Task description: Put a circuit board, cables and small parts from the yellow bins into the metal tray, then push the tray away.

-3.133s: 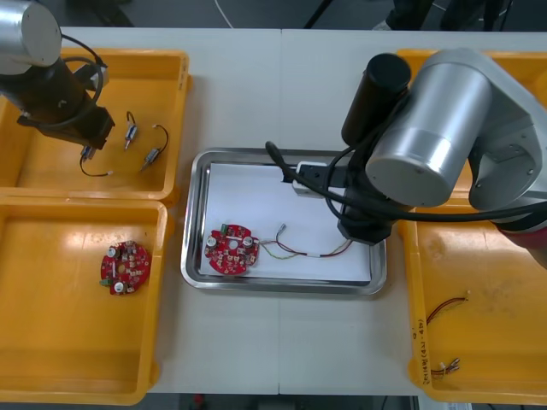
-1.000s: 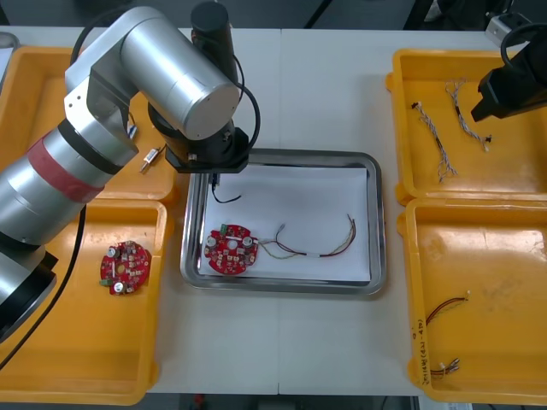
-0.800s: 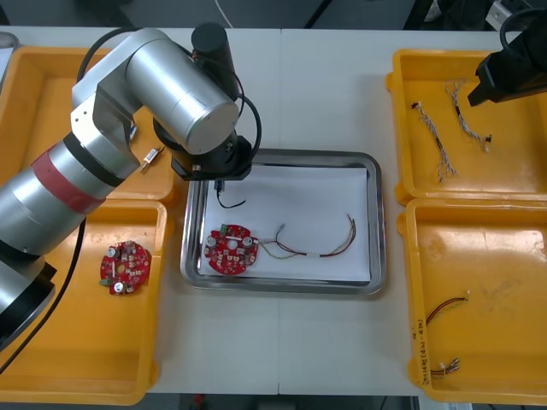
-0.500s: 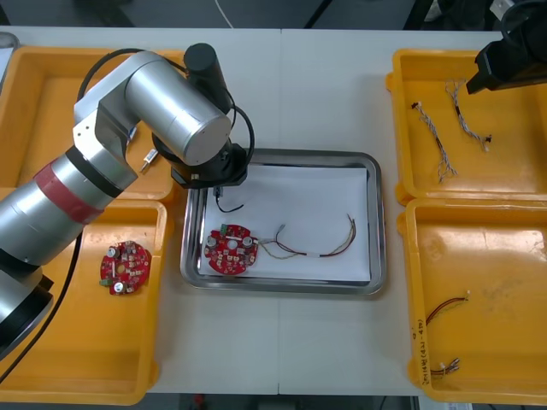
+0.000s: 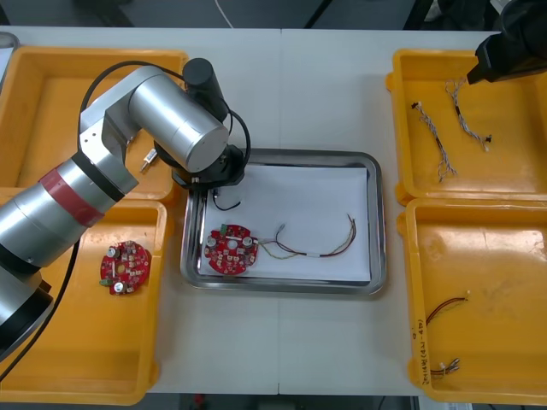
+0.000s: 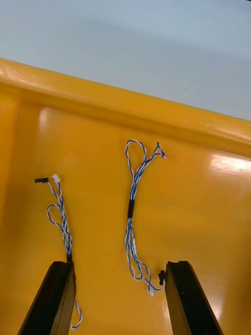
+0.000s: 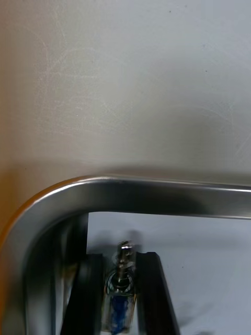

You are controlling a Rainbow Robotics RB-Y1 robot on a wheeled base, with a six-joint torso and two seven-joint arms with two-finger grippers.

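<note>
1. Left end effector (image 7: 119, 260): narrow, clamped on a small metal part (image 7: 123, 293). I have it just inside a corner of the metal tray (image 7: 130, 196).
2. Near that end effector, on the tray floor: one circuit board (image 5: 231, 248) and one red and yellow cable (image 5: 318, 246). Both count as delivered.
3. Right end effector (image 6: 120, 267): wide and empty, over a yellow bin (image 6: 209, 172). A twisted blue and white cable (image 6: 130, 209) lies between its fingers.
4. Outstanding, by my reckoning: release the part, fetch that cable, push the tray across the counter (image 5: 282, 342).
</note>
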